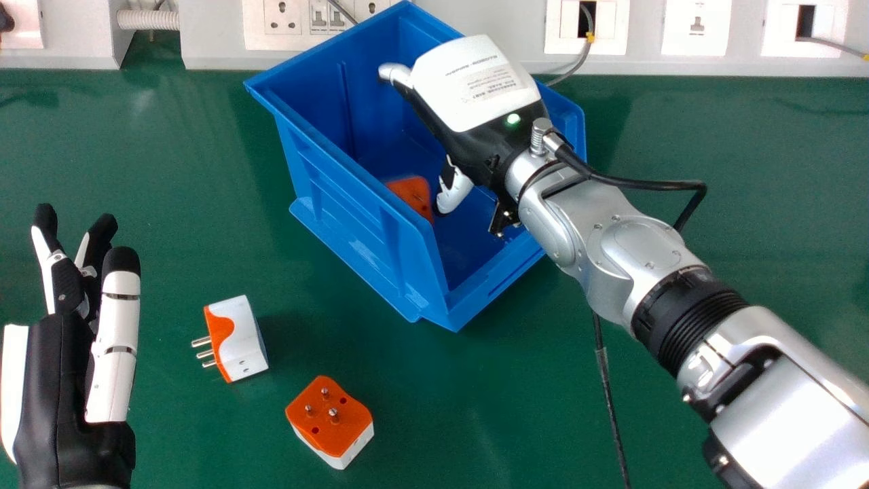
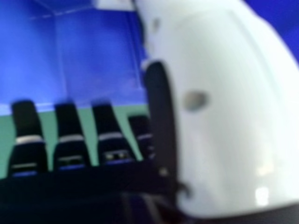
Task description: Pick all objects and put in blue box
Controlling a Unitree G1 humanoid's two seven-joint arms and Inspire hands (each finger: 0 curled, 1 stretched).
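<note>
In the head view, the blue box (image 1: 326,193) stands on the green desk (image 1: 170,170), turned at a slant, with its open top up. The right hand (image 1: 475,88) is over and partly inside it, its white back upward (a small green light glows near the wrist). Its fingers are extended rather than curled, with the thumb hanging down into the box, and it has hold of nothing that I can make out. An orange adaptor (image 1: 414,193) is inside the box near that thumb (whether the two touch, I cannot tell).

Two more adaptors are on the desk outside the box. The white-and-orange adaptor (image 1: 244,339) lies on its side, pins toward the left hand (image 1: 61,367), which is at the view's left edge, loosely open and holding nothing. The orange-topped adaptor (image 1: 330,414) sits nearer the robot, its pins pointing up. Along the far edge of the desk runs a panel with sockets (image 1: 282,17).

In the right hand view, the right hand (image 2: 70,154) has its dark fingers lying straight and side by side, the big white thumb at the right, and nothing visible between them. Blue box walls fill the area beyond the fingertips (a pale green band shows between the fingers).
</note>
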